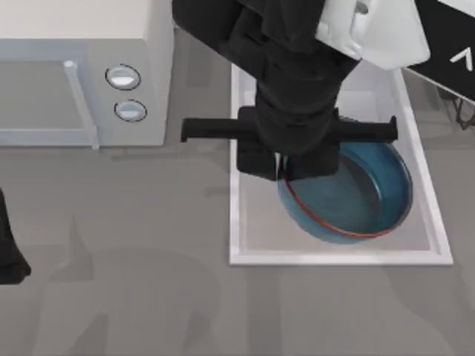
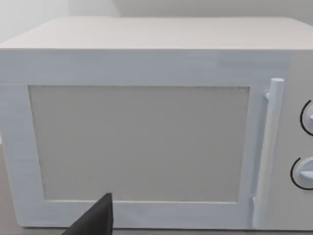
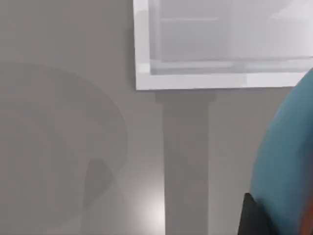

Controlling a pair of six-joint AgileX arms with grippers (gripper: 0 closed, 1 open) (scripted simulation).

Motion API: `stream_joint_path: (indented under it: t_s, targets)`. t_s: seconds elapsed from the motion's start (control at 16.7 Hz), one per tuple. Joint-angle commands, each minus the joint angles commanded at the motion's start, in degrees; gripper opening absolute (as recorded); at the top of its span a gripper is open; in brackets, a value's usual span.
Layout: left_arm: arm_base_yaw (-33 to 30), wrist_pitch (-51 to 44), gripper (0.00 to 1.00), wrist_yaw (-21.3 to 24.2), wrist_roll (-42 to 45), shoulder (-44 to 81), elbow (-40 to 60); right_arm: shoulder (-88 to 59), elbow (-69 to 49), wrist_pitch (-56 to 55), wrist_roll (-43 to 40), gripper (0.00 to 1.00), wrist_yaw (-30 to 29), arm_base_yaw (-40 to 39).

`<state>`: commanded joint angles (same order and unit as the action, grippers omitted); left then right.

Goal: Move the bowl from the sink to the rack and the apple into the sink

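You are looking down on the right arm [image 1: 297,74] reaching over the white sink [image 1: 236,222], its dark gripper [image 1: 286,172] sitting at the left part of the blue bowl's [image 1: 371,200] reddish rim. The bowl is appearing tilted, hanging over the near half of the basin. Whether the fingers are pinching the rim, you cannot tell from above. The white microwave [image 1: 82,67] is standing at the far left, its two round knobs [image 1: 123,77] on its front. The left arm [image 1: 9,252] is sitting idle at the left edge of the grey table [image 1: 111,297].
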<state>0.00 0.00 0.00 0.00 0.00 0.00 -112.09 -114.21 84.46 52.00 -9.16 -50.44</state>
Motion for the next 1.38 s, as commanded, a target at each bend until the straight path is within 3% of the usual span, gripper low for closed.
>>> stream_joint_path:
  t_s: [0.3,0.78,1.02,1.38]
  targets:
    - [0.0,0.0,1.00,0.0,0.0,0.0,0.0,11.0,6.6,5.6,4.9,0.00,-0.7,-5.9]
    - [0.0,0.0,1.00,0.0,0.0,0.0,0.0,12.4,7.7,3.7,3.6,0.00,0.6,-4.2]
    - [0.0,0.0,1.00,0.0,0.0,0.0,0.0,17.7,12.9,-7.3,-3.6,0.00,6.4,5.7]
    - [0.0,0.0,1.00,0.0,0.0,0.0,0.0,28.2,24.5,-39.0,-22.0,0.00,18.7,32.3]
